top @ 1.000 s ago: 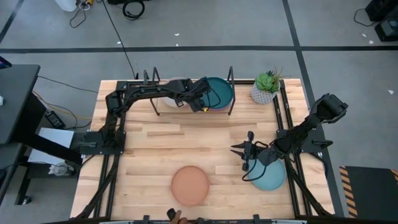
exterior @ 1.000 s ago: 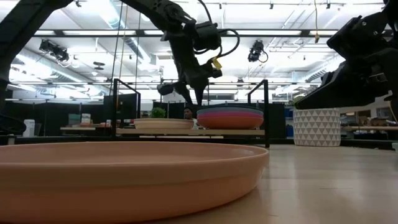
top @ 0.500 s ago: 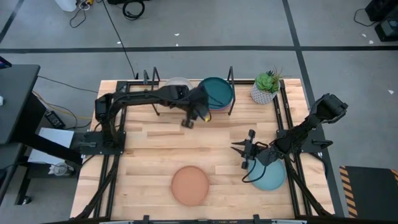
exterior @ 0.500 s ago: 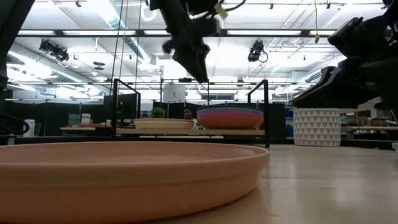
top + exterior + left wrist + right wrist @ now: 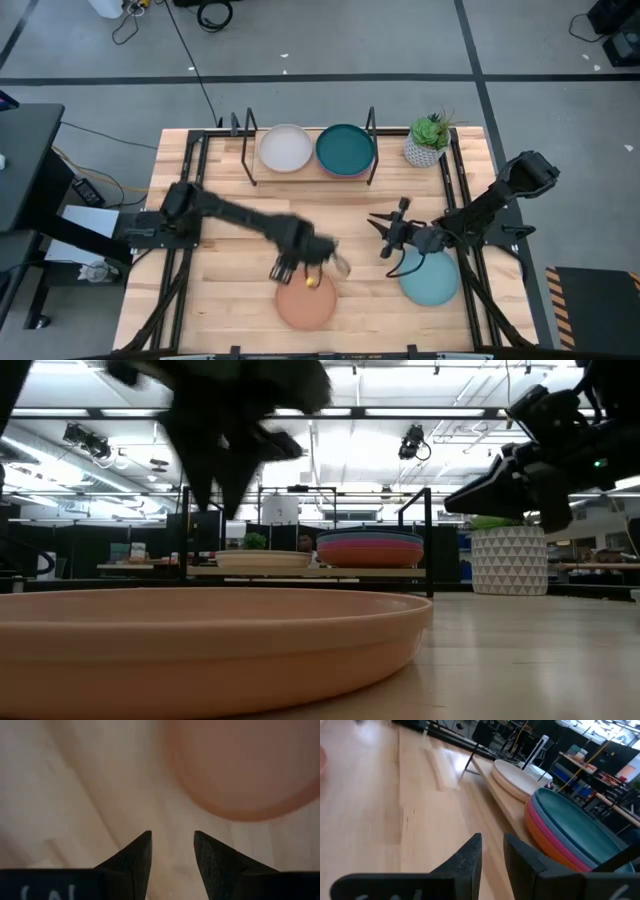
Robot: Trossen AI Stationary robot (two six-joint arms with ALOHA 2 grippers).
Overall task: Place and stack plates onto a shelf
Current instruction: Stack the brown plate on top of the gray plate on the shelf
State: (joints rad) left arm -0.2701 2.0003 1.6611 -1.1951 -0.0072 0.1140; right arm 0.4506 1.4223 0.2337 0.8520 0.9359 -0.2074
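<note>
A tan plate [image 5: 305, 300] lies flat near the table's near edge and fills the low view's foreground [image 5: 200, 645]. My left gripper [image 5: 284, 268] is open above the plate's far-left rim. In the left wrist view the gripper [image 5: 172, 837] stands over bare wood just off the plate [image 5: 240, 765]. A light blue plate [image 5: 432, 283] lies flat on the right, partly under the right arm. My right gripper [image 5: 384, 237] is open over bare table to its left, aimed at the shelf [image 5: 300, 172]. The shelf holds a cream plate [image 5: 285, 148] and a stack topped by a dark teal plate [image 5: 345, 148].
A potted plant [image 5: 428, 140] stands at the far right corner beside the shelf's black end frame [image 5: 371, 130]. In the right wrist view the stack shows pink and orange plates under the teal one [image 5: 570, 832]. Bare wood lies between the shelf and the two loose plates.
My left arm has swung away from the teal stack on the shelf, across the table toward the near edge, and come down over the tan plate's far-left rim. My right gripper has shifted a little toward the far edge. No plate has moved.
</note>
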